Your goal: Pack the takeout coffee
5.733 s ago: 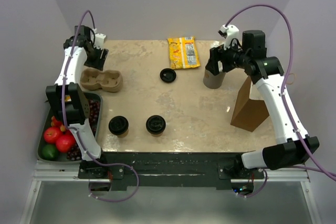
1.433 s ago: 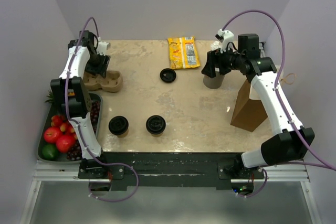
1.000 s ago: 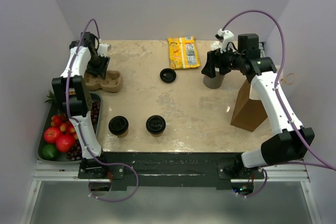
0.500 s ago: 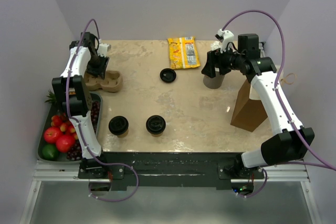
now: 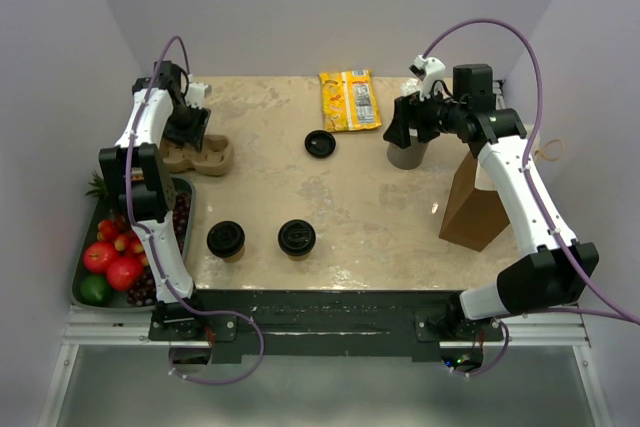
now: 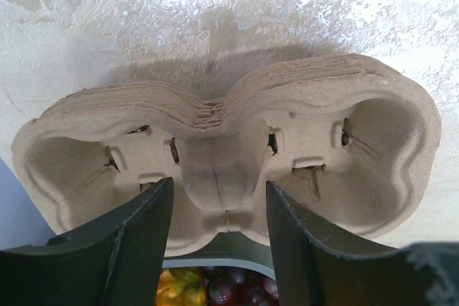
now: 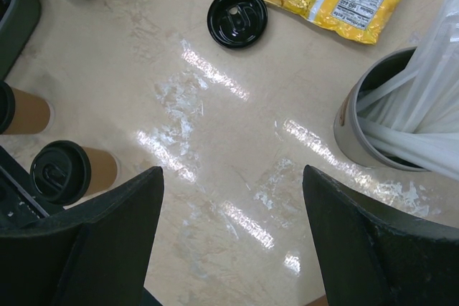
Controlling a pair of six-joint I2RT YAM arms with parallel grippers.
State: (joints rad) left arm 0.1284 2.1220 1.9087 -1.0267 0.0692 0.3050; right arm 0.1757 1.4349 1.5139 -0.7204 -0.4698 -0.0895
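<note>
Fruit tray (image 5: 187, 192): sits off the desk (image 5: 360, 197) at its 8 o'clock edge, loaded with red and green fruit and dark grapes.
Left hand (image 6: 219, 188): poised at 10 o'clock over the cardboard carrier (image 5: 200, 155). Its fingers are spread to either side of the carrier's raised middle, and whether they touch the cardboard cannot be told.
Cardboard carrier: lies at 10 o'clock with both of its wells bare; the wrist view shows layered edges, as of several nested together.
First coffee cup (image 5: 226, 239): stands upright at 7 o'clock by the near edge, its black lid on, well apart from the carrier.
Second coffee cup (image 5: 297, 237): stands upright at 6 o'clock, lidded, just to the right of the first cup and not touching it.
Loose black lid (image 5: 319, 143): lies flat on the desk between the centre and 12 o'clock.
Yellow snack packet (image 5: 349, 99): lies flat at 12 o'clock near the far edge.
Right hand (image 7: 231, 177): held at 2 o'clock above the grey straw cup (image 5: 407, 154), fingers wide apart with nothing between them.
Grey straw cup: stands upright at 2 o'clock, filled with white straws.
Brown paper bag (image 5: 475, 209): stands at 4 o'clock near the right edge, partly behind the right arm.
</note>
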